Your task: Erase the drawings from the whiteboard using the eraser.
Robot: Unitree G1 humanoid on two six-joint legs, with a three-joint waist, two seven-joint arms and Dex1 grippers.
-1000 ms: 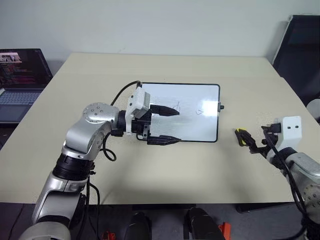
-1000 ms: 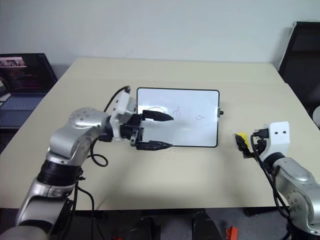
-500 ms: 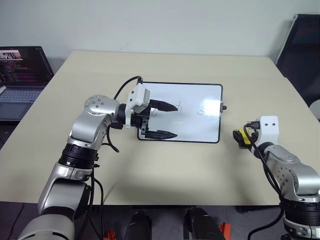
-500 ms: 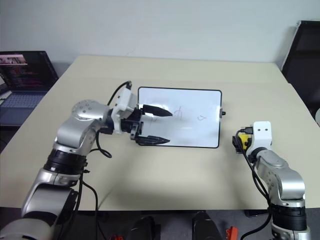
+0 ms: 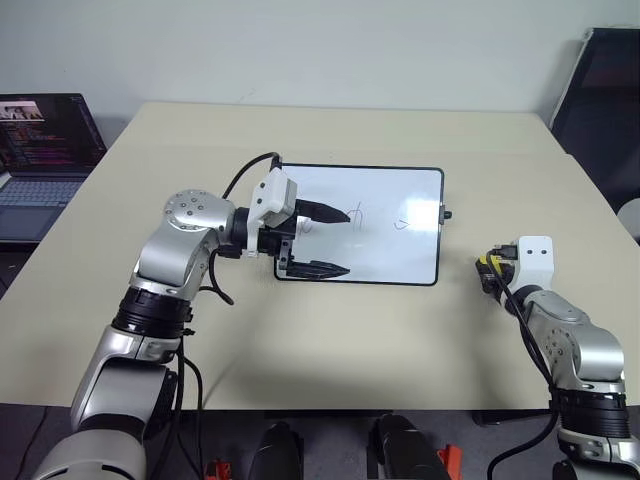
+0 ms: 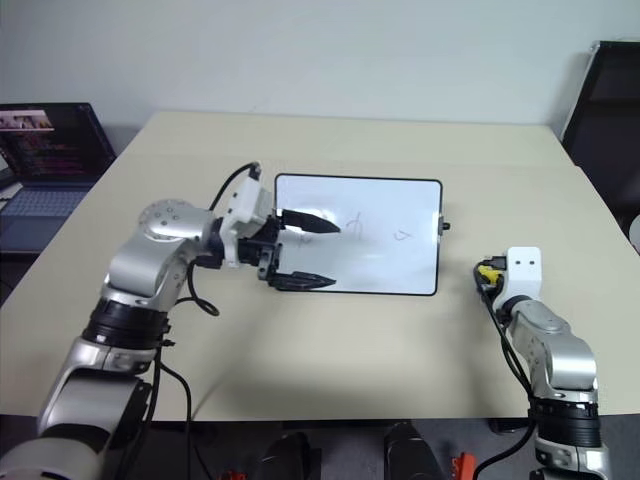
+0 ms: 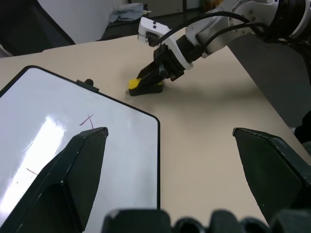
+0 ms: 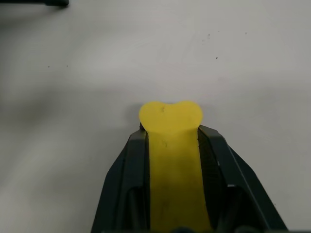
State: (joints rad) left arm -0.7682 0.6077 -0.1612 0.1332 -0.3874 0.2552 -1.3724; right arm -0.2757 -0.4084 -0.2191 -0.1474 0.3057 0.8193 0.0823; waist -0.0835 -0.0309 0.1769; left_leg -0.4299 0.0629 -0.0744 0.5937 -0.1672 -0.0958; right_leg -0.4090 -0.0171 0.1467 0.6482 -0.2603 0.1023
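Since the earlier frame, the right hand (image 5: 487, 267) has dropped onto the eraser (image 5: 484, 262) and clamped it; in the left eye view the eraser sits on the bench (image 5: 330, 330) at 3 o'clock from the whiteboard (image 5: 385, 240), while the left hand (image 5: 330, 240), fingers apart, hovers over the whiteboard's 9 o'clock edge. Left wrist view: the drawings (image 7: 86, 120) mark the whiteboard, with the eraser at 1 o'clock beyond its corner. Right wrist view: both black fingers (image 8: 131, 160) press the yellow eraser's sides.
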